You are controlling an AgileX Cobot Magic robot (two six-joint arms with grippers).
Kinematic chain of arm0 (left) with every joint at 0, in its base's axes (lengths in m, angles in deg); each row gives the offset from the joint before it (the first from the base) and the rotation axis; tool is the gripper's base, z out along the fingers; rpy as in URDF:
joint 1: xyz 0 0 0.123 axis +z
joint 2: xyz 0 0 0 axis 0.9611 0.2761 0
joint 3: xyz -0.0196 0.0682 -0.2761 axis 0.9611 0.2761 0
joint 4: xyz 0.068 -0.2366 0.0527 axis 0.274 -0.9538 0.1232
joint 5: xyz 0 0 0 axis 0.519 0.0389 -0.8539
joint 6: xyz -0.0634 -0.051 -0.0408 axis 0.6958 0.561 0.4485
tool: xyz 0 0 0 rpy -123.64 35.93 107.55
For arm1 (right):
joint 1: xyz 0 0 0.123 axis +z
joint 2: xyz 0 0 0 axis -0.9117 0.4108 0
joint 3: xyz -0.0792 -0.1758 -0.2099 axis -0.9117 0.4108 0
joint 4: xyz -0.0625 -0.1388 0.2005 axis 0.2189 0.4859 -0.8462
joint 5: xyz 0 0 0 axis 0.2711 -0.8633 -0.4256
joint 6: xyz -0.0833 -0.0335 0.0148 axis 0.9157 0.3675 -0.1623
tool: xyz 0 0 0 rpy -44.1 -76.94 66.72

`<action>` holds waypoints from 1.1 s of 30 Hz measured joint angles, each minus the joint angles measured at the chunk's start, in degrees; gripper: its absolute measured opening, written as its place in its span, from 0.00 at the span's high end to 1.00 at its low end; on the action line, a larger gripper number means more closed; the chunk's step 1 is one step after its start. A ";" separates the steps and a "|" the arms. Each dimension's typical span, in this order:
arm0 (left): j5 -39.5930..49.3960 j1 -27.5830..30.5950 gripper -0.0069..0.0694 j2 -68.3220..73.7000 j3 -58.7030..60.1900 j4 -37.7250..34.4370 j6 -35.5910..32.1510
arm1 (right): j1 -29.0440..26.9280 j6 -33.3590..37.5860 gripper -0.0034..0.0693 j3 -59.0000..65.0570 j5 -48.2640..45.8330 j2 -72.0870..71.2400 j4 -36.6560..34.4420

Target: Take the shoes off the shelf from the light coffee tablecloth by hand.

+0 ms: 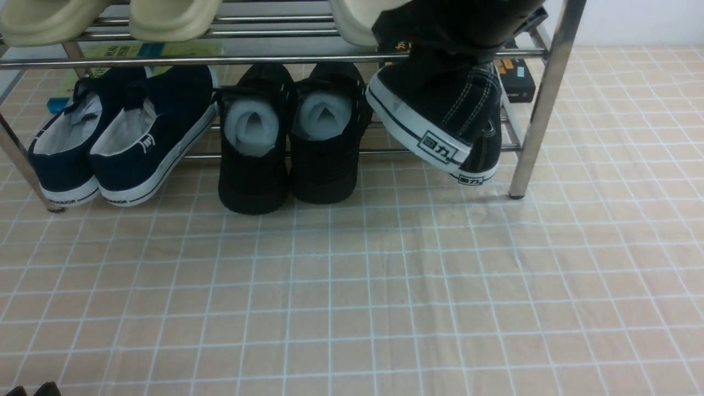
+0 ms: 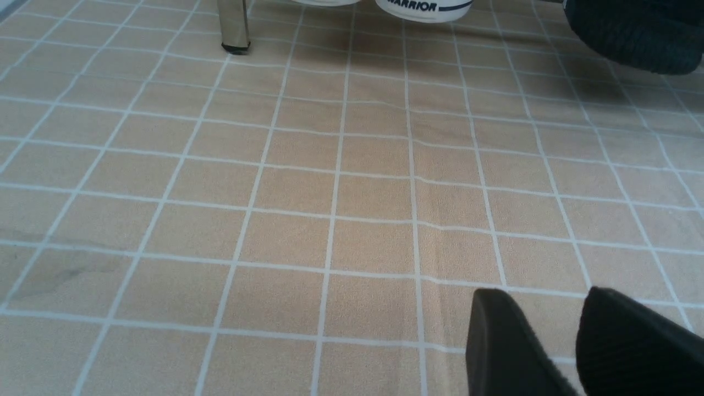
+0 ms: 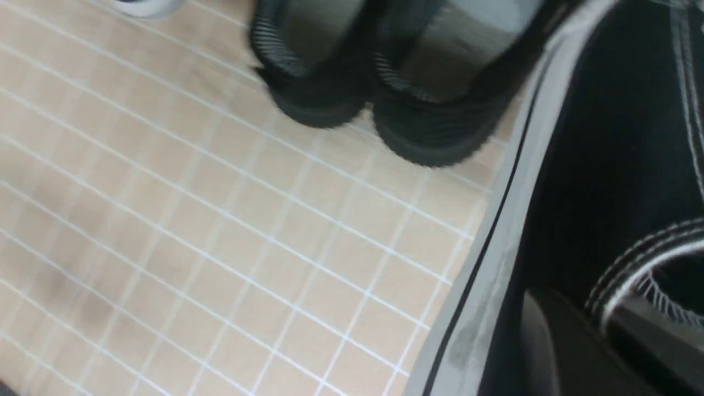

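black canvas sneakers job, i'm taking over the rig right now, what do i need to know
Right hand: shut on the heel collar of the black canvas sneakers, tilted heel-up at the right end of the chrome shelf, lower tier.
Left hand: open, empty, low over the light coffee tablecloth.
Done: grasp made, heel raised.
Left: draw the sneakers clear of the shelf and set them on the tablecloth; whether both are gripped cannot be told.
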 joint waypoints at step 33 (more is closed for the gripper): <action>0.00 0.00 0.59 0.00 0.00 0.00 0.00 | 12.58 -10.42 0.94 35.16 12.92 -6.31 13.07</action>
